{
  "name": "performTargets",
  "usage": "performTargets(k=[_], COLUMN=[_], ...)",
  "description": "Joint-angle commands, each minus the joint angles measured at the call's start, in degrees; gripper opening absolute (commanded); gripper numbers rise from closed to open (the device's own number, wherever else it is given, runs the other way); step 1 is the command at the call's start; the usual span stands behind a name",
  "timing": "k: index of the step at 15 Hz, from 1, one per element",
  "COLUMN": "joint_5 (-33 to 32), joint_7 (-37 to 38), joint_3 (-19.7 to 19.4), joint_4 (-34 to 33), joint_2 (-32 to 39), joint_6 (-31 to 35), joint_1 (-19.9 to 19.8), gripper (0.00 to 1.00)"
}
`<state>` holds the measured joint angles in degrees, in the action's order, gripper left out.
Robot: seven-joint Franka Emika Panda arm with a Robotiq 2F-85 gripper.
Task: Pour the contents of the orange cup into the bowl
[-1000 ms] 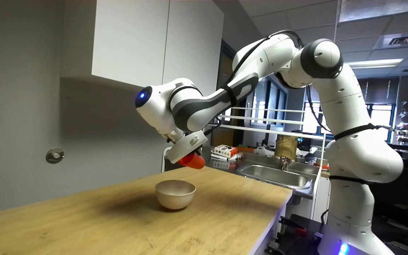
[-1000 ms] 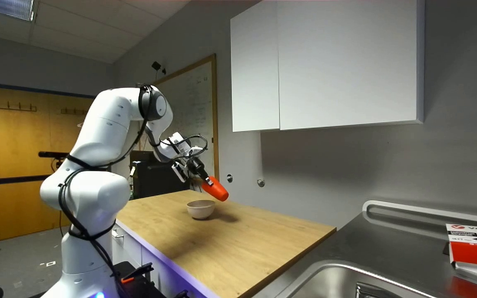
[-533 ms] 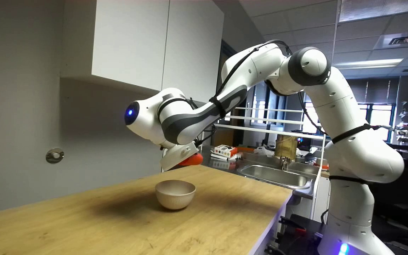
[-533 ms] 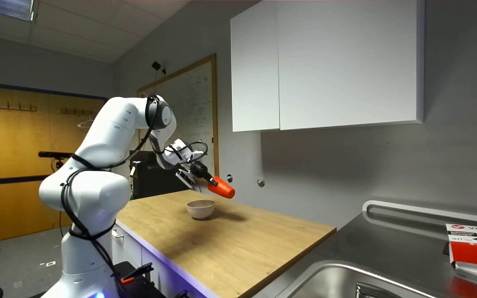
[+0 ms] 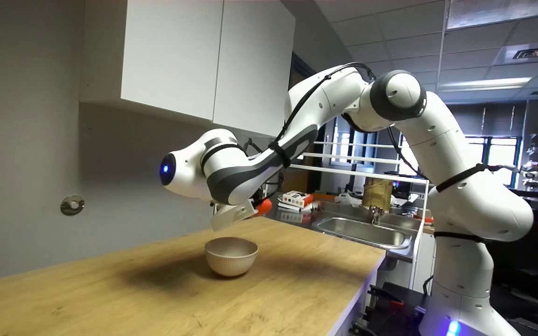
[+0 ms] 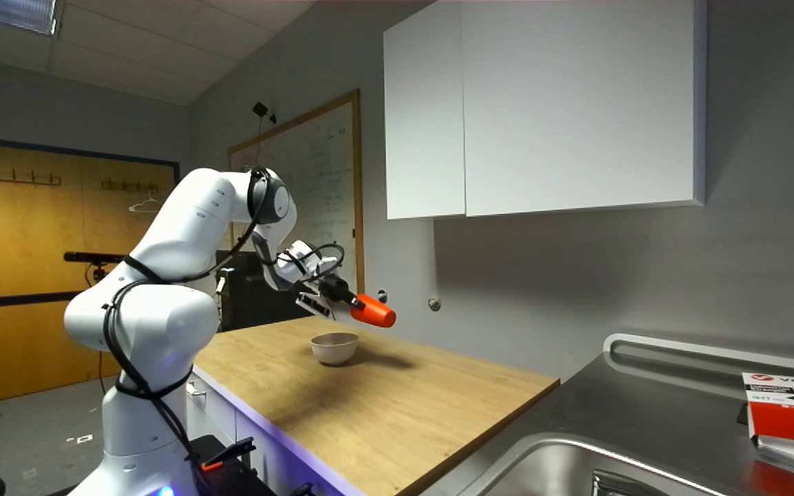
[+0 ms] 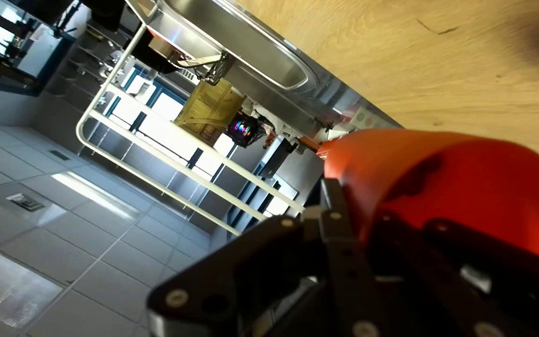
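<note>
The orange cup [image 6: 374,311] is held in the air, tilted far over and nearly level. Its closed end points toward the sink side and slightly down; its mouth faces back to the gripper. In an exterior view the cup [image 5: 264,207] is partly hidden by the wrist. My gripper [image 6: 356,302] is shut on the cup's wall. In the wrist view the gripper [image 7: 359,220] has one finger outside and one inside the cup [image 7: 372,159]; its contents cannot be made out. The white bowl [image 5: 231,265] stands upright on the table, below the cup and to one side [image 6: 333,354].
The wooden table [image 6: 397,406] ends at a dark counter with a metal sink [image 5: 367,233]. A white cabinet [image 6: 542,110] hangs on the wall above. A red and white box [image 6: 793,413] lies on the counter. A white rail [image 5: 357,171] stands by the sink.
The arm has moved the cup slightly toward the sink end of the table. The cup has turned a little closer to level. The bowl has not moved.
</note>
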<state>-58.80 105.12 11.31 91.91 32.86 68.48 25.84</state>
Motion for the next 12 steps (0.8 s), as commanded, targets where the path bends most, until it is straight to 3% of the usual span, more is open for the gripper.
performTargets(k=[1, 12], joint_5=[-1.1, -6.3], joint_7=[3.5, 9.7], joint_3=[-0.5, -0.4], joint_4=[-1.8, -4.5], joint_2=[1.4, 6.9], joint_6=[-3.5, -15.9], joint_1=[1.5, 4.5], gripper=[0.01, 0.01])
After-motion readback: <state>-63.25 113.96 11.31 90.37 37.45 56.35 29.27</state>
